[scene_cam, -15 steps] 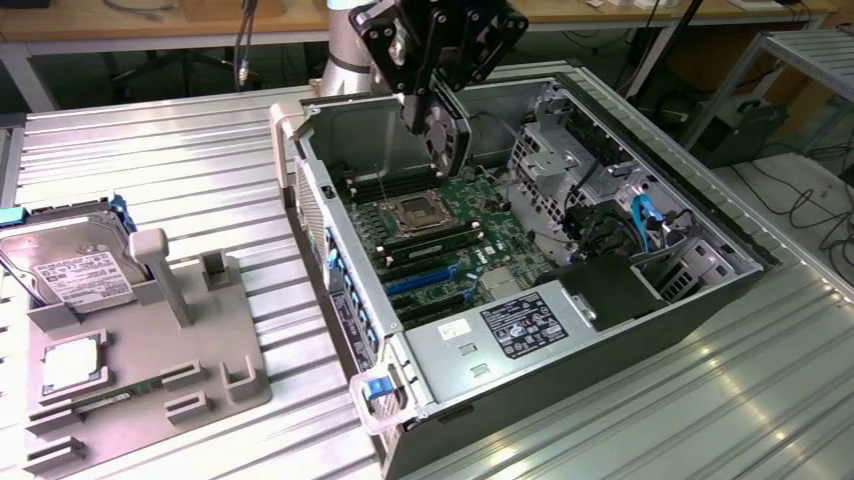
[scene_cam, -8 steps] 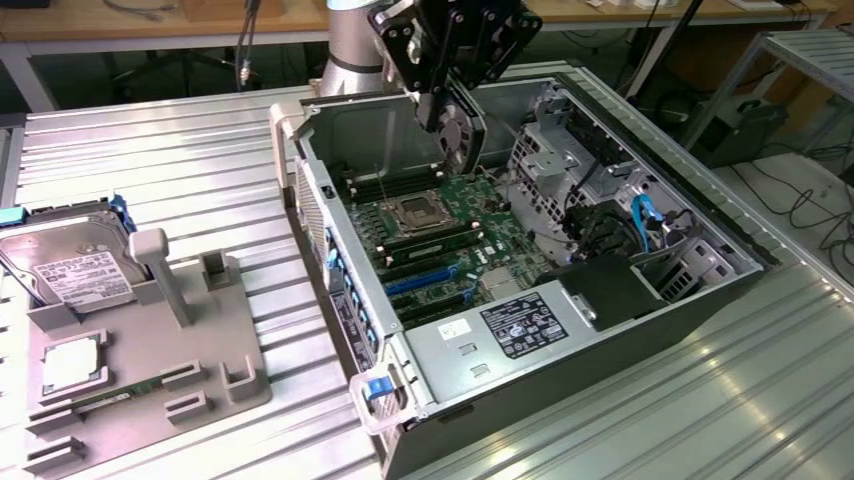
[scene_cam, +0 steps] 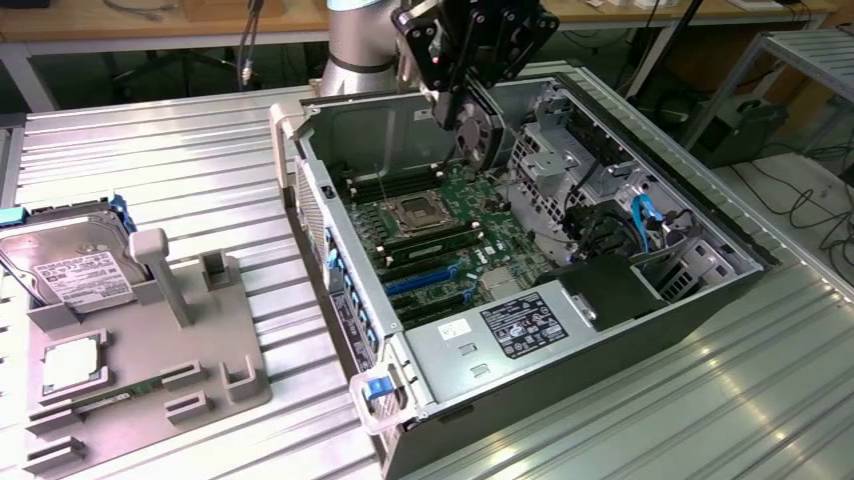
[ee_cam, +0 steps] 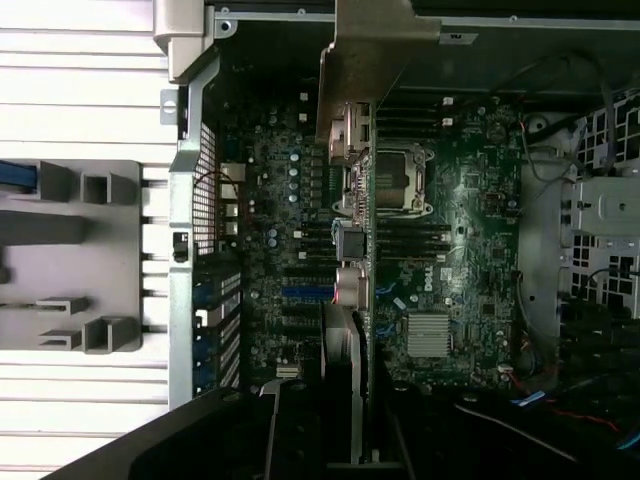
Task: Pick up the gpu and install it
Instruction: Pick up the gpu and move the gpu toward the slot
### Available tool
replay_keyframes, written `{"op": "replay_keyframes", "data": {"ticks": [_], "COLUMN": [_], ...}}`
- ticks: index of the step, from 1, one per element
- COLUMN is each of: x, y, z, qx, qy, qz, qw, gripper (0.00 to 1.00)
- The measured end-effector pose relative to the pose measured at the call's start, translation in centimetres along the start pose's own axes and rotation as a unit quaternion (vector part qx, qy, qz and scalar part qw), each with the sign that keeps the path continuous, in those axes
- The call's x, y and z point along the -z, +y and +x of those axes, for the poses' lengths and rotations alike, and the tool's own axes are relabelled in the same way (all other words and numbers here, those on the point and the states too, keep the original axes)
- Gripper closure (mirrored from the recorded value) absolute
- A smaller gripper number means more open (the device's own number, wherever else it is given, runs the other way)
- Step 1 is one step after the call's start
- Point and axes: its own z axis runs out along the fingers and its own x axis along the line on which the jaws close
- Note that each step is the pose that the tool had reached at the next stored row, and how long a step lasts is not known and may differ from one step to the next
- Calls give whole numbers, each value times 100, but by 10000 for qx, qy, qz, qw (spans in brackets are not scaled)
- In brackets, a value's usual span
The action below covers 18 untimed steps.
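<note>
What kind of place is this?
Probably a robotics lab or workshop: an open computer case sits on a ribbed metal table, a grey fixture beside it holds a hard drive, and the pincer holds the gpu above the case.

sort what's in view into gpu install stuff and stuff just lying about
For the job: gpu held in the claw, open computer case, motherboard.
Lying about: hard drive, grey holder tray.

Motherboard (scene_cam: 497,222) green; gpu (scene_cam: 469,126) cooler black; table (scene_cam: 174,165) ribbed silver; fixture (scene_cam: 214,345) grey.
</note>
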Motion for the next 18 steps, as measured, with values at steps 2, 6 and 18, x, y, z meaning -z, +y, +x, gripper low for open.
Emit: {"op": "replay_keyframes", "data": {"ticks": [2, 6, 18], "x": [-2, -5, -14], "y": [-1, -3, -8], "z": [-63, -135, -342], "qx": [0, 0, 0], "qy": [0, -1, -2], "qz": [0, -1, 0], "qw": [10000, 10000, 10000], "gripper": [72, 72, 72]}}
